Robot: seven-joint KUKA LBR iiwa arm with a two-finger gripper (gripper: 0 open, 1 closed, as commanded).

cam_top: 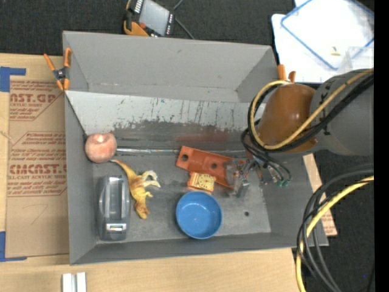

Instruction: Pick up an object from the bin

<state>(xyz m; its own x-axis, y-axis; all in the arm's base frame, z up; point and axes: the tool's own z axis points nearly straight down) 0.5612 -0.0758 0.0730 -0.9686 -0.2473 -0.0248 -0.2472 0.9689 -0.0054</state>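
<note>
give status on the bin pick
jaws low at right end of orange bracket. small yellow block right beside it. blue bowl close by.

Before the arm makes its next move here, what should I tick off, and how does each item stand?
1. Gripper over the right part of the bin: ok.
2. A target close by: the orange-red flat bracket, right end beside the gripper: ok.
3. Bracket gripped: cannot tell.
4. Bracket free of neighbours: small yellow square lies against it: not ok.
5. Blue bowl and yellow dinosaur apart from the gripper: ok.
</note>
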